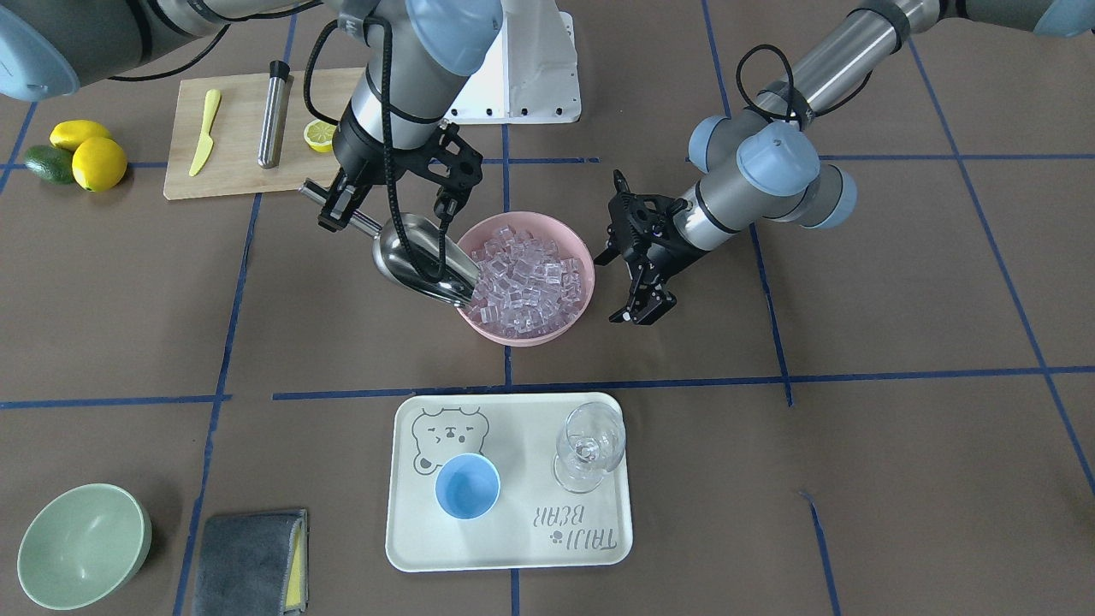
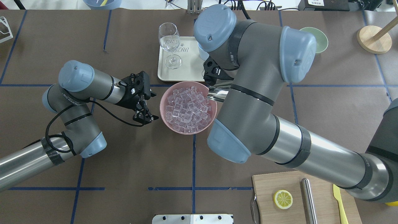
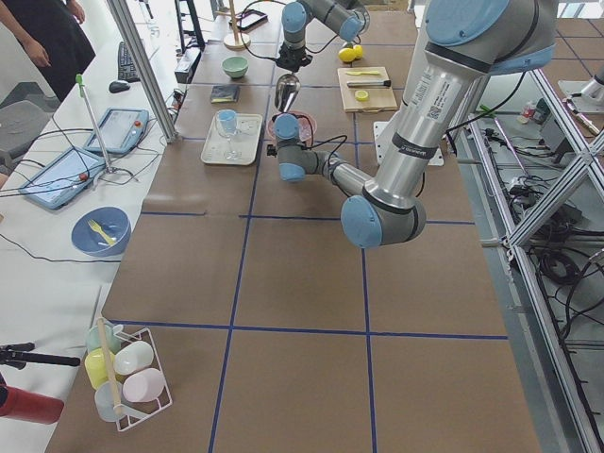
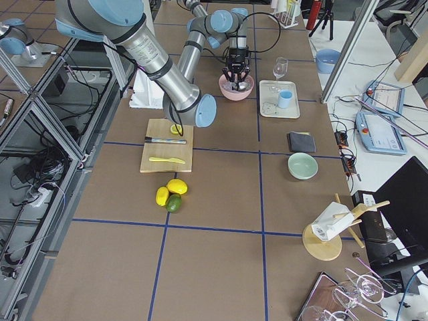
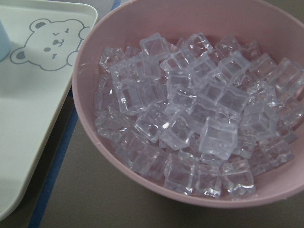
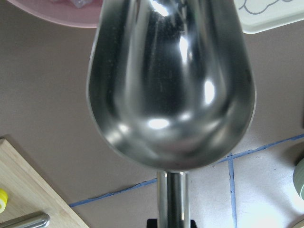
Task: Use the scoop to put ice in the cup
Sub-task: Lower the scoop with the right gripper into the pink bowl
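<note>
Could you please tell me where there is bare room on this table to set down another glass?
The tray is bare between the cup and the glass. The table beyond the glass, on the robot's left, is bare too. Around the pink bowl it is crowded: the scoop on one side, the left fingers on the other.

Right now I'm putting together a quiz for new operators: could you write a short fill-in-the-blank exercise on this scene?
1. The ice lies in the ___ bowl.
2. The right gripper holds the scoop by its ___.
3. The cup on the tray holds ___ ice.
4. The left gripper, beside the bowl, stands ___.
Missing words: pink; handle; no; open.
</note>
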Robot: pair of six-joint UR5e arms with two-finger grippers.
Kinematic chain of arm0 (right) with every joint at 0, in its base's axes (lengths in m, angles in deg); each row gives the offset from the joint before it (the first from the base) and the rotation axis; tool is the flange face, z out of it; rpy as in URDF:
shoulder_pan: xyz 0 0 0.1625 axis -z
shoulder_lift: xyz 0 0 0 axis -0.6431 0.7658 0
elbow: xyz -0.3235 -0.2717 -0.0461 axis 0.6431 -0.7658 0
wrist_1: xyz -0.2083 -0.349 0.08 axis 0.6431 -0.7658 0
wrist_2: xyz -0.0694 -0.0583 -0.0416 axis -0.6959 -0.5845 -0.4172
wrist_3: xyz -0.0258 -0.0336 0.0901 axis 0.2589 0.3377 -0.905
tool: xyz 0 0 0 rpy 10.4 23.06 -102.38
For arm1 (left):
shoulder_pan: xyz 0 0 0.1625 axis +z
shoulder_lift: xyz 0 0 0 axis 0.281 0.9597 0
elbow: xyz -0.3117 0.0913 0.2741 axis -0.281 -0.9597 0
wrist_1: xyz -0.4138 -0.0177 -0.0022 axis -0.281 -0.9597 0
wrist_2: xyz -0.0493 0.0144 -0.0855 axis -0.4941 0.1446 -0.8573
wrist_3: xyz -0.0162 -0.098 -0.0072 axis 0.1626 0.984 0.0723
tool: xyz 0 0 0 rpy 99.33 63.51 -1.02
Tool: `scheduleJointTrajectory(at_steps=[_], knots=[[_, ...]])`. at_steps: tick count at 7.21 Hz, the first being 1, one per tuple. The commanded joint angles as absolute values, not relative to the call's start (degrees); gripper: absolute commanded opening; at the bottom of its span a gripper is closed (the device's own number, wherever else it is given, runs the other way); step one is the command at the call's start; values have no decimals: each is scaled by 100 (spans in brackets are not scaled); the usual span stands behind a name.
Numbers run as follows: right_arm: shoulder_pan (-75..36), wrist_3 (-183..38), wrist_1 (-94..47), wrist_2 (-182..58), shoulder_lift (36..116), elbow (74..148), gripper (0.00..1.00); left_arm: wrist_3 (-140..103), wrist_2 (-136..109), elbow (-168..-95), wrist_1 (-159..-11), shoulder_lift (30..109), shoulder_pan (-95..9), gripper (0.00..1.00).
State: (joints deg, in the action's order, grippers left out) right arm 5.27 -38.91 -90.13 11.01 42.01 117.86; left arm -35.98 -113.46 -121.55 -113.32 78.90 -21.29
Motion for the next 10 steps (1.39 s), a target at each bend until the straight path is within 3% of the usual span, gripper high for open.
scheduleJointTrajectory(at_steps=[1,7,10], knots=[[601,-3890,-9127,977,4024,11556,0,-3590,-11366,-12152,-11520,7893,-2043,100],[988,-2679,-9585,-122,3708,11336,0,-3590,-11374,-12116,-11539,7876,-2025,100],[1032,-2669,-9541,-315,3505,10817,0,-3590,-11374,-12099,-11583,7867,-2016,100]])
